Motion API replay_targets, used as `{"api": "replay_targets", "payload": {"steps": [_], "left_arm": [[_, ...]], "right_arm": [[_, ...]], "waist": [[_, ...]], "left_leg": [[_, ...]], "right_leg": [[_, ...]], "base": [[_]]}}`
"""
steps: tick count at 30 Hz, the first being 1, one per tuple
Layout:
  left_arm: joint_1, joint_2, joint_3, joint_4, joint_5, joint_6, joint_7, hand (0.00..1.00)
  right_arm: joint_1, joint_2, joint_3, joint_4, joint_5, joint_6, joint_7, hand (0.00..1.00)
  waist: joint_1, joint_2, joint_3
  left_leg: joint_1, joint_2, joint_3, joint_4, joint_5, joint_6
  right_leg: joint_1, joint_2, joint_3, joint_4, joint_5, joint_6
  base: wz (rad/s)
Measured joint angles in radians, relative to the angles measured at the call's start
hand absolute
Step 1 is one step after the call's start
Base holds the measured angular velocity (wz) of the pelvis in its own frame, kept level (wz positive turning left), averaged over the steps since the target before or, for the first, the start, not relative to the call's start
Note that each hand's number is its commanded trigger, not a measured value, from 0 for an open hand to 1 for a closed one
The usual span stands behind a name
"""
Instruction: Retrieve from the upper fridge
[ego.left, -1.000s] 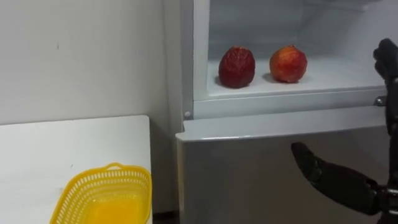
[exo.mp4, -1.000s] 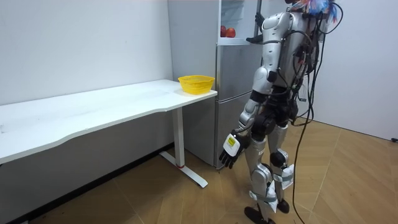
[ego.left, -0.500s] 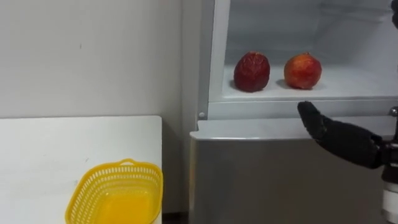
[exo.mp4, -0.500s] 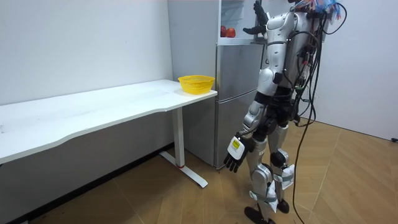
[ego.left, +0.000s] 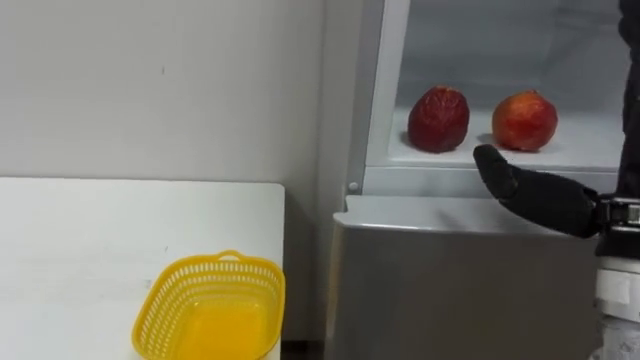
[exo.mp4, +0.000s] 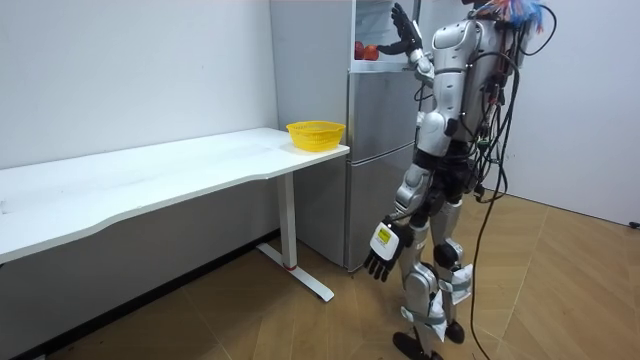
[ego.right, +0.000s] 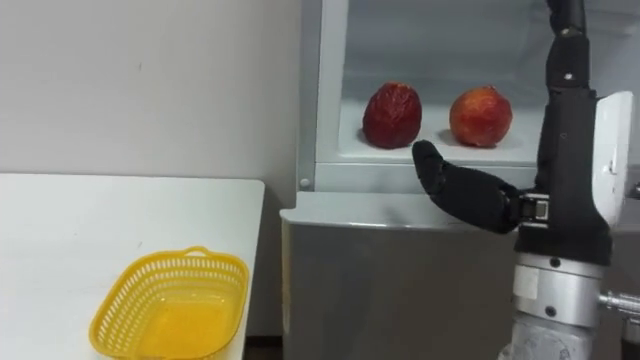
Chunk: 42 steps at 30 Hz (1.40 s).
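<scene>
Much nearer dark fruit (ego.left: 438, 119): right robot hand (ego.left: 535, 197).

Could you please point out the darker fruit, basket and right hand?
Darker fruit (ego.left: 438, 119), left eye view, middle.
Basket (ego.left: 158, 305), left eye view, left wall.
Right hand (ego.left: 535, 195), left eye view, middle.

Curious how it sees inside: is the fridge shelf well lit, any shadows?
Left eye view: the white fridge shelf is brightly lit; the dark red wrinkled fruit and round red-orange fruit throw small shadows at their bases. Room view: shade under the long white table.
</scene>
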Motion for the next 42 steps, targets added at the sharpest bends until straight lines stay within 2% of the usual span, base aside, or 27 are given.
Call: {"api": "replay_targets", "payload": {"steps": [4, 11, 15, 19, 22, 25, 27, 32, 40, 42], "left_arm": [[0.007, -0.001, 0.000, -0.005, 0.050, 0.007, -0.003, 0.00], [0.011, -0.006, 0.000, -0.015, 0.083, 0.016, -0.026, 0.00], [0.013, -0.008, 0.001, -0.015, 0.083, 0.017, -0.027, 0.00], [0.015, -0.009, 0.027, -0.014, 0.083, 0.026, -0.041, 0.00], [0.018, -0.009, 0.037, -0.014, 0.083, 0.034, -0.043, 0.00], [0.014, -0.009, 0.038, -0.014, 0.083, 0.054, -0.043, 0.00], [0.014, -0.009, 0.039, -0.014, 0.083, 0.063, -0.043, 0.00], [0.013, -0.008, 0.040, -0.014, 0.084, 0.075, -0.042, 0.00], [0.013, -0.007, 0.048, -0.015, 0.084, 0.087, -0.048, 0.00], [0.013, -0.003, 0.048, -0.028, 0.084, 0.088, -0.056, 0.00]], "right_arm": [[-0.028, 0.000, 0.008, 0.019, 0.000, 0.002, 0.003, 0.00], [-0.120, -0.001, 0.011, 0.079, -0.004, 0.000, 0.012, 0.00], [-0.127, -0.001, 0.013, 0.096, 0.006, 0.008, 0.018, 0.00], [-0.146, -0.001, 0.013, 0.149, 0.054, 0.010, 0.025, 0.00], [-0.185, -0.001, 0.013, 0.189, 0.088, 0.031, 0.031, 0.00], [-0.222, -0.001, 0.014, 0.240, 0.103, 0.044, 0.033, 0.00], [-0.227, -0.001, 0.016, 0.262, 0.103, 0.067, 0.047, 0.00], [-0.227, -0.001, 0.017, 0.278, 0.102, 0.095, 0.080, 0.00], [-0.251, -0.004, 0.016, 0.305, 0.102, 0.099, 0.101, 0.00], [-0.272, -0.020, 0.017, 0.324, 0.102, 0.111, 0.113, 0.00]], "waist": [[0.017, 0.000, 0.0000], [0.024, 0.004, 0.0022], [0.046, 0.004, 0.0018], [0.049, -0.006, -0.0006], [0.050, -0.009, 0.0014], [0.050, -0.018, -0.0037], [0.051, -0.025, -0.0035], [0.052, -0.028, -0.0023], [0.049, -0.028, -0.0026], [0.048, -0.030, -0.0032]], "left_leg": [[0.001, -0.001, -0.004, 0.002, 0.000, 0.000], [-0.002, -0.008, -0.023, 0.014, 0.001, 0.001], [0.000, -0.009, -0.023, 0.016, 0.001, 0.002], [0.000, -0.009, -0.026, 0.017, 0.001, 0.002], [-0.007, -0.010, -0.029, 0.018, 0.002, 0.002], [-0.016, -0.012, -0.036, 0.022, 0.002, 0.003], [-0.017, -0.013, -0.044, 0.026, 0.002, 0.003], [-0.019, -0.014, -0.054, 0.027, 0.002, 0.003], [-0.020, -0.014, -0.056, 0.026, 0.002, 0.003], [-0.020, -0.014, -0.056, 0.027, 0.002, 0.003]], "right_leg": [[0.009, -0.001, -0.004, -0.001, 0.000, 0.000], [0.020, -0.007, -0.019, -0.014, 0.000, 0.000], [0.021, -0.008, -0.019, -0.013, 0.000, 0.000], [0.023, -0.009, -0.022, -0.013, 0.000, 0.000], [0.022, -0.009, -0.026, -0.013, 0.000, 0.000], [0.016, -0.009, -0.025, -0.013, 0.000, 0.000], [0.017, -0.009, -0.025, -0.013, 0.000, 0.000], [0.018, -0.009, -0.021, -0.014, 0.000, 0.000], [0.018, -0.009, -0.022, -0.014, 0.000, 0.000], [0.018, -0.009, -0.022, -0.014, 0.000, 0.000]], "base": [[0.05], [0.08], [0.00], [0.00], [0.02], [0.06], [0.08], [0.06], [0.00], [0.00]]}}
